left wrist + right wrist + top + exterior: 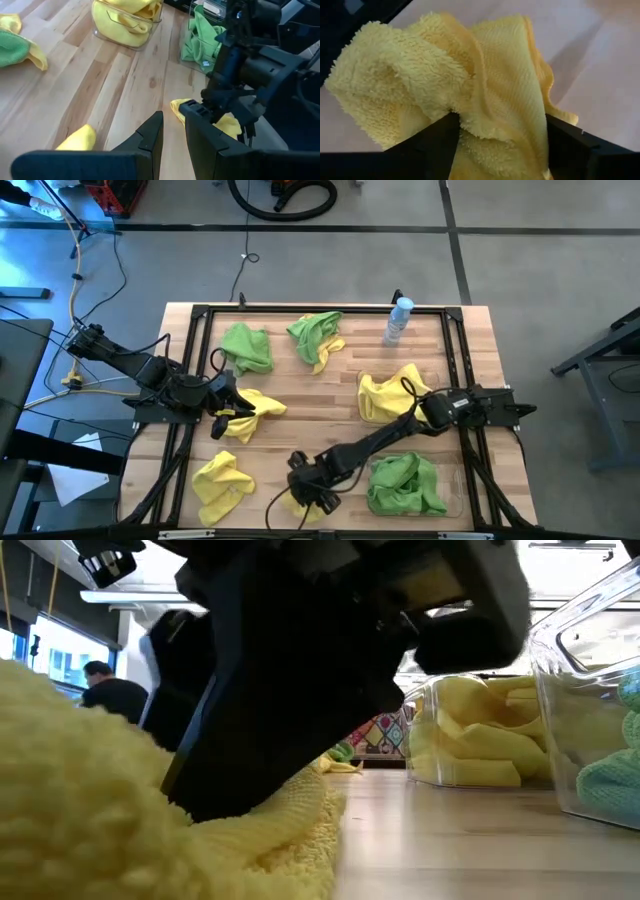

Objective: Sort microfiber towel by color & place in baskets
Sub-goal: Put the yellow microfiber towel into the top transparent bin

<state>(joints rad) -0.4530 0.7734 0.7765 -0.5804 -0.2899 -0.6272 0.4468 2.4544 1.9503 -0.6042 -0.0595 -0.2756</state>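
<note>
4 loose yellow towels point(222, 485), 2 loose green towels point(247, 346), 2 baskets point(452, 502), 1 bottle point(398, 321)

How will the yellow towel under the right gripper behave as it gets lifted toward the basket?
Likely floppy: the yellow towel bunches in soft folds between the right gripper fingers, so loose corners will probably hang and drag. It looks fluffy and light, so a pinch should hold. It may need lifting high for its hanging corners to pass over the rim of the yellow-filled basket.
</note>
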